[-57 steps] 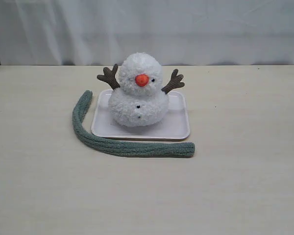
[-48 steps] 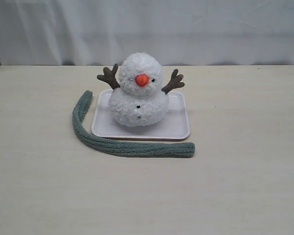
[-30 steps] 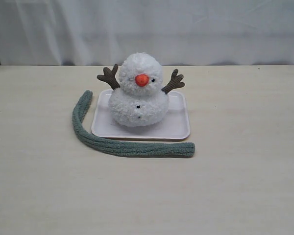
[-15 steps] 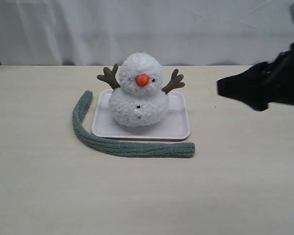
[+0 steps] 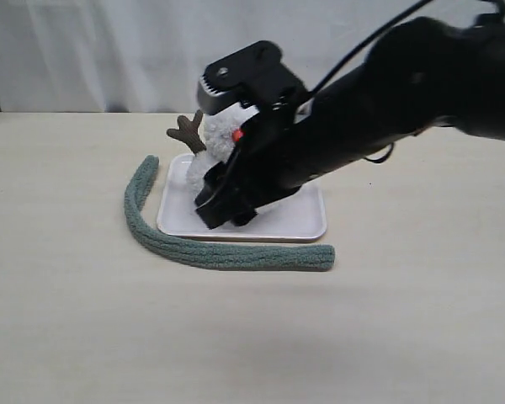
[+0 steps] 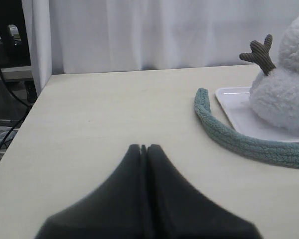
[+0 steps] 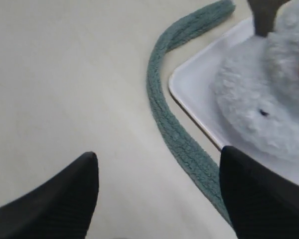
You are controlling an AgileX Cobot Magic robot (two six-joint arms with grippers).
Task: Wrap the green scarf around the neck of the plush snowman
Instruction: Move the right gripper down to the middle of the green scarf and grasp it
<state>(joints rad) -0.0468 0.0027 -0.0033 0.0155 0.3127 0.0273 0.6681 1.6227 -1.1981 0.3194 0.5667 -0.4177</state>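
Observation:
The plush snowman (image 5: 221,135) stands on a white tray (image 5: 307,225). My right arm reaches across from the right and hides most of it, neck included. The green scarf (image 5: 210,253) lies on the table, curving around the tray's left and front sides. My right gripper (image 5: 223,210) hangs open high above the table, holding nothing. In the right wrist view the right gripper (image 7: 159,157) spreads wide above the scarf (image 7: 164,112), beside the snowman (image 7: 259,99). My left gripper (image 6: 143,148) is shut and empty, well away from the scarf (image 6: 229,140) and snowman (image 6: 281,94).
A white curtain (image 5: 93,50) hangs behind the table. In the left wrist view the table edge (image 6: 20,127) drops off, with cables and equipment below it. Bare tabletop (image 5: 236,337) lies in front of the scarf.
My right arm has swept in from the right edge and now covers the snowman, gripper still high above the table. Scarf, snowman and tray have not moved.

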